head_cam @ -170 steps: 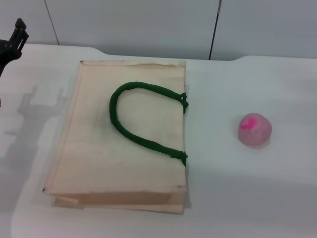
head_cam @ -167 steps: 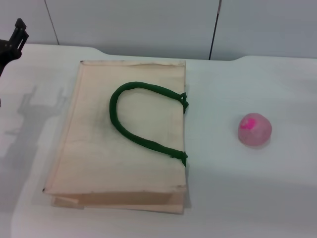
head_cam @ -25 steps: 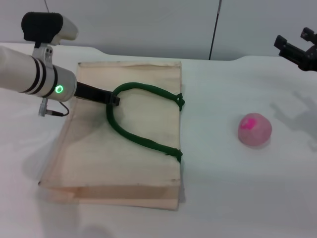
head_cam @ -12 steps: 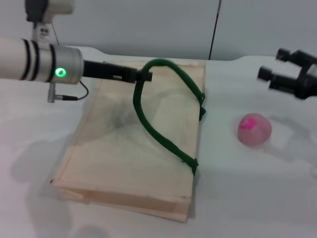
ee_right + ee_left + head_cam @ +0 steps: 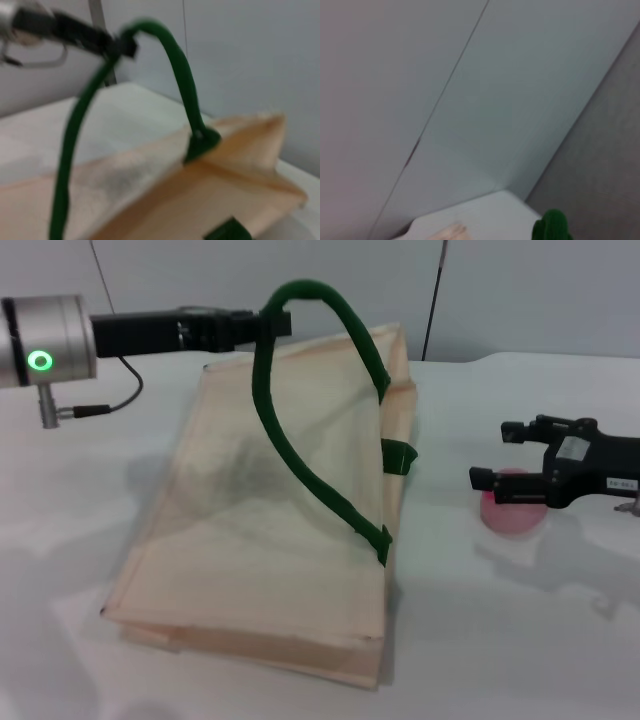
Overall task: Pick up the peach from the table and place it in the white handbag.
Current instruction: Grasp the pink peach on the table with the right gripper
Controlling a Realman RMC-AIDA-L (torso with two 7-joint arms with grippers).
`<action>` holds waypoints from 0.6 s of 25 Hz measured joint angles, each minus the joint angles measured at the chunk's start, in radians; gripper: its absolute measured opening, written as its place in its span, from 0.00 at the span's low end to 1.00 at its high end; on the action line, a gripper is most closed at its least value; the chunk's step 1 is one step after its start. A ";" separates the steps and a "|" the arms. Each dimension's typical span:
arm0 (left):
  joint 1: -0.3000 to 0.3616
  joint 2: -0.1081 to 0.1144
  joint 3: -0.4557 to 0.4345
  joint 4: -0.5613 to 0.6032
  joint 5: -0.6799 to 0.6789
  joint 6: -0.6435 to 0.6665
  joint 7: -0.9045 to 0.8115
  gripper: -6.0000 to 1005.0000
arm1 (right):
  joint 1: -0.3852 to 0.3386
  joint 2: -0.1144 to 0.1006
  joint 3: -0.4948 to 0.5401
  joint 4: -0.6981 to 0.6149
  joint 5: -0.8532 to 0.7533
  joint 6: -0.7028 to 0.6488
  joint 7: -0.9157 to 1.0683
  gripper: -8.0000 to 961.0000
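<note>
The white handbag lies on the table with its upper side pulled up into a tent. My left gripper is shut on the top of its dark green handle and holds it high. The right wrist view looks at the raised handbag, the handle and the left gripper from the side. The peach, pink and round, rests on the table to the right of the bag. My right gripper hangs open just over it, one finger across its top, which it partly hides.
The white table runs to a grey panelled wall behind. The left wrist view shows mostly that wall, plus a bit of the green handle.
The left gripper has lifted the handle higher, raising the bag's upper side. The right gripper has come down and leftward from above the table to just over the peach.
</note>
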 joint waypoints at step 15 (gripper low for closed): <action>0.022 0.016 0.000 -0.001 -0.078 0.087 0.001 0.12 | 0.032 0.008 -0.010 0.007 -0.199 -0.136 0.117 0.93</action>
